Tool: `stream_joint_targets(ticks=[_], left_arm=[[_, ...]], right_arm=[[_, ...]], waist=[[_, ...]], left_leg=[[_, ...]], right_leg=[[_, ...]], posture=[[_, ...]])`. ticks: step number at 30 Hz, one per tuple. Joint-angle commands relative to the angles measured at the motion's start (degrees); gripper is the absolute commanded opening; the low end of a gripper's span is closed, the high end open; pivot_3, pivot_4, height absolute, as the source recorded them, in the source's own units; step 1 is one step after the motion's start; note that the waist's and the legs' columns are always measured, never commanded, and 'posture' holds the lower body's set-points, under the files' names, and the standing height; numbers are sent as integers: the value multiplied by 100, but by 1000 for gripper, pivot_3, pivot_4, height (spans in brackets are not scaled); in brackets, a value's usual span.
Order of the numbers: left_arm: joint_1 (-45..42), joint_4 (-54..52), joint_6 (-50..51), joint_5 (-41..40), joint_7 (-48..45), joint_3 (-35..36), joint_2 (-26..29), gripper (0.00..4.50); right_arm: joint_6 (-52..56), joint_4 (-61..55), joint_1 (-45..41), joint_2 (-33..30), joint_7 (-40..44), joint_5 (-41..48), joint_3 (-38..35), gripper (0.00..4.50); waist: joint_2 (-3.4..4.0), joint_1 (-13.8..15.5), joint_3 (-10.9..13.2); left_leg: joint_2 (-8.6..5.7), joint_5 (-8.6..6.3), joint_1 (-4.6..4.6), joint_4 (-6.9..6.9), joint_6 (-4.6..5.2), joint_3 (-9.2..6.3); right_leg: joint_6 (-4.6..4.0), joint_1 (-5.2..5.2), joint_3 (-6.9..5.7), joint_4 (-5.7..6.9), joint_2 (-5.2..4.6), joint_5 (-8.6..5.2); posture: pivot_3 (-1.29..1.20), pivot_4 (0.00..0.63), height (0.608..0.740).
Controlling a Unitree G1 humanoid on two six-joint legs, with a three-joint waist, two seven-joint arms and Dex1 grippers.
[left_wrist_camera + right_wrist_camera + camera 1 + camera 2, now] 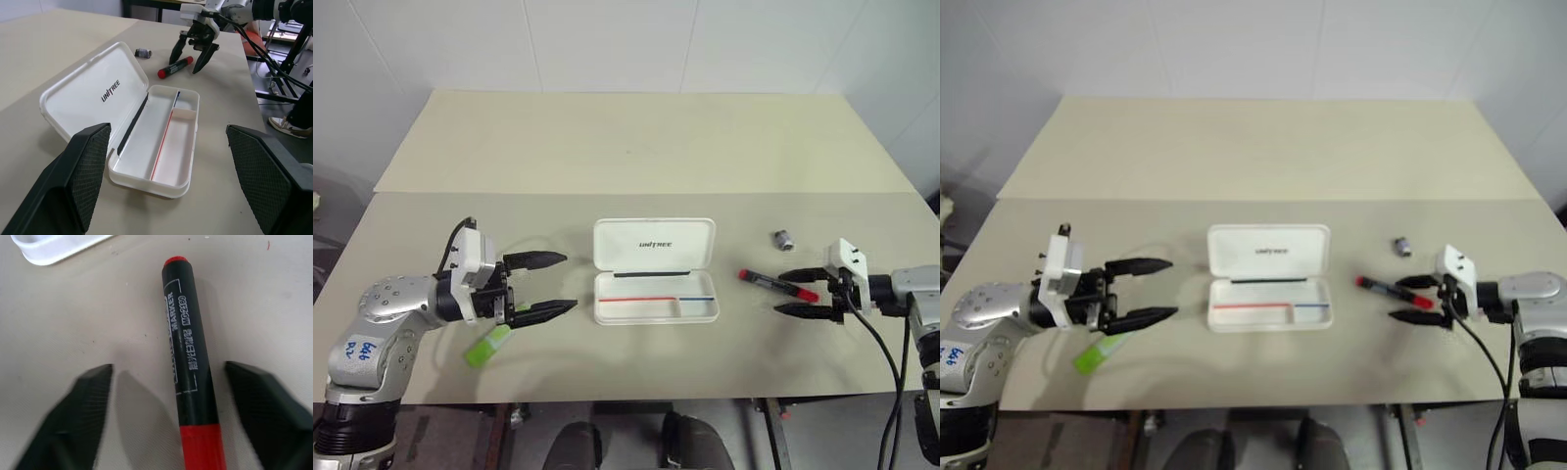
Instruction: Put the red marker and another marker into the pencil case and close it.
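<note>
White and hard-shelled, the pencil case (654,271) lies open in the middle of the beige bench (636,147), its lid laid back flat away from the robot with dark lettering on it, its tray toward the robot with a thin red-and-blue stripe along the inside. The tray holds nothing.

To the right of the case, apart from it, the red marker (777,285) lies flat on the bench, slanting, with its red tail nearer the case and its red cap toward the right gripper (805,292). That gripper comes in low from the right, its two black fingers spread to either side of the marker's cap end. In the right wrist view the marker (191,367) runs up between the fingers (266,406), with bare bench showing on both sides of it, so the fingers are apart and have no hold on it.

A small grey cap-like piece (784,238) sits on the bench beyond the marker.

On the left, the left gripper (553,283) points toward the case, its fingers wide apart and holding nothing. The lime-green highlighter (486,347) lies on the bench just below and behind it, near the bench's front edge, well apart from the case.
</note>
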Motion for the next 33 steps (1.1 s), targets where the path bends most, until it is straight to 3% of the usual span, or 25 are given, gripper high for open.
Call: stream_joint_targets(ticks=[1,6,15,25,33], left_arm=[[-8,-145,-144,-112,38,139,58,4052],[-81,-90,-137,-93,59,57,61,4052],[-76,27,-309,45,-83,-151,63,4052],[222,185,-540,119,-166,-57,162,4052],[294,203,-631,181,-57,-59,149,4052]], right_arm=[[-153,97,-70,51,199,-15,-53,2453],[-225,-31,-41,101,184,35,-96,601],[-67,-482,-18,163,-71,84,-161,576],[1221,-2559,124,-160,167,434,-107,576],[2146,-4145,218,448,0,870,402,576]], waist=[[0,-4,0],[0,-32,0],[0,-127,0],[3,-102,2],[2,-117,2]], left_leg=[[1,0,0,0,-1,0],[1,1,0,0,-1,0],[1,1,0,0,-2,0],[3,0,-1,-3,-3,-6],[3,-2,-1,-5,-6,-8]], right_leg=[[0,0,0,0,0,0],[0,0,0,0,0,0],[0,0,1,2,0,0],[0,-2,-1,3,0,0],[0,-3,-3,4,0,0]], posture=[[0,150,740],[0,150,740],[0,150,740],[0,150,740],[0,150,740]])
